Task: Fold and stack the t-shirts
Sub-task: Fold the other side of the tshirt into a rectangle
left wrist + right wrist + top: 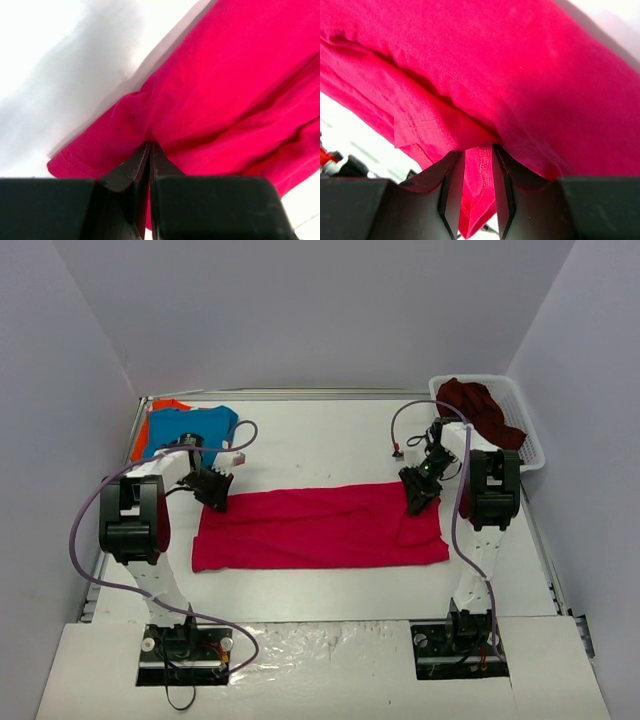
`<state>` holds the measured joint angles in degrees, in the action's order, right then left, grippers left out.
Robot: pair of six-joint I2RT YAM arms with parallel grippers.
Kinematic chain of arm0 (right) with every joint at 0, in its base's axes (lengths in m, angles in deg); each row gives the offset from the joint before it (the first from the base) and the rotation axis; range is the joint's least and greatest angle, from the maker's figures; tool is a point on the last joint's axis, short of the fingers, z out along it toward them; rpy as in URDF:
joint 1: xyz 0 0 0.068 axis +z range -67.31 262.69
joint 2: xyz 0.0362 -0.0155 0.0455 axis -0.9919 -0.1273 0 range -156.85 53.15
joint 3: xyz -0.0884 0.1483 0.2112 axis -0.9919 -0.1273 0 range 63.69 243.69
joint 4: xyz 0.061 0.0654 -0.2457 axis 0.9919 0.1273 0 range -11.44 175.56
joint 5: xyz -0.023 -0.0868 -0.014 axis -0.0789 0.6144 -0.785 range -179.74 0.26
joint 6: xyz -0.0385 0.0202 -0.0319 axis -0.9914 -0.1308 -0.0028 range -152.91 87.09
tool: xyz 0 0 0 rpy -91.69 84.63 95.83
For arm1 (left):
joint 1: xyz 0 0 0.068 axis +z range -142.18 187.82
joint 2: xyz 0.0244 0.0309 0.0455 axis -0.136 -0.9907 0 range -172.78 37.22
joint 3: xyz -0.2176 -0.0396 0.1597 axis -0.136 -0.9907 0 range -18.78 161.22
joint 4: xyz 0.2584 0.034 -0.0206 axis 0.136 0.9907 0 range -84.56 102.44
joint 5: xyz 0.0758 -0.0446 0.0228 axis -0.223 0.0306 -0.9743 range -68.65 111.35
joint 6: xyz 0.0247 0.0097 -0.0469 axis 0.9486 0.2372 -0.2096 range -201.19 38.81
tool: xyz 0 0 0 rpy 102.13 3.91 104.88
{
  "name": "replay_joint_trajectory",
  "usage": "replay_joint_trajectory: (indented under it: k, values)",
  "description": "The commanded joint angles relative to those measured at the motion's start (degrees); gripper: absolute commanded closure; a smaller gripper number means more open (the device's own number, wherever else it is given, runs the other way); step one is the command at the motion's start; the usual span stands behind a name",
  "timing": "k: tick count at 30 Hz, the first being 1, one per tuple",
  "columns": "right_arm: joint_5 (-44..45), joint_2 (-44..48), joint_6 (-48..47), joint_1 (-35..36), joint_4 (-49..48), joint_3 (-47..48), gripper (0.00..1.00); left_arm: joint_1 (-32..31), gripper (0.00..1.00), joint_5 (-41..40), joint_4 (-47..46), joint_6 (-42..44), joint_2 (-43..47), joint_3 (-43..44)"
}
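Note:
A crimson-pink t-shirt [320, 528] lies as a long folded band across the middle of the table. My left gripper [213, 502] is shut on its far left corner; the left wrist view shows the cloth [220, 90] pinched between the jaws at the gripper [150, 146]. My right gripper [417, 504] is slightly open at the far right edge, with a hemmed fold [480, 185] between its fingers [454, 185]. A blue t-shirt [190, 428] lies on an orange one [150, 425] at the far left. A dark maroon t-shirt [482, 408] sits in the basket.
A white mesh basket [528, 430] stands at the far right corner. Grey walls close the table at the back and both sides. Purple cables loop off both arms. Bare white table lies in front of the pink shirt.

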<state>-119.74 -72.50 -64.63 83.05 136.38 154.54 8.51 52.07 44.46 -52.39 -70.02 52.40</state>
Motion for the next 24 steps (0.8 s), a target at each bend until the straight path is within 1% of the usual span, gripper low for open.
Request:
replay_joint_trajectory:
  k: [1,2,5,10,12,19,22,24]
  values:
    - [2.49,-3.81,0.87,0.34,-2.28,5.82,0.75,-0.07,0.98,-5.49,-4.57,-2.34,-1.3,2.29]
    - [2.49,-4.34,1.4,0.43,-2.01,8.53,0.75,-0.07,0.98,-5.93,-4.66,-2.6,-1.48,2.73]
    - [2.31,-5.66,1.4,0.78,-0.61,12.67,0.75,-0.07,0.97,-6.64,-3.88,-2.78,-1.3,4.14]
    - [1.36,-4.26,1.67,1.04,0.71,15.06,0.74,-0.07,0.98,-6.55,-1.77,-2.61,0.88,5.29]
    - [0.82,-2.59,0.88,1.22,1.24,14.27,0.73,-0.07,0.98,-5.94,-0.18,-2.52,2.29,5.2]
    - [-0.06,3.03,0.0,2.19,0.01,7.68,0.72,-0.07,0.97,-5.32,2.72,-2.43,13.26,2.22]
    - [-3.13,4.62,-0.62,2.19,0.53,5.66,0.68,-0.07,0.98,-4.09,5.08,-2.17,17.58,1.16]
    - [-4.98,5.5,-1.32,2.19,0.54,4.0,0.68,-0.07,0.98,-2.87,6.41,-2.25,20.39,0.37]
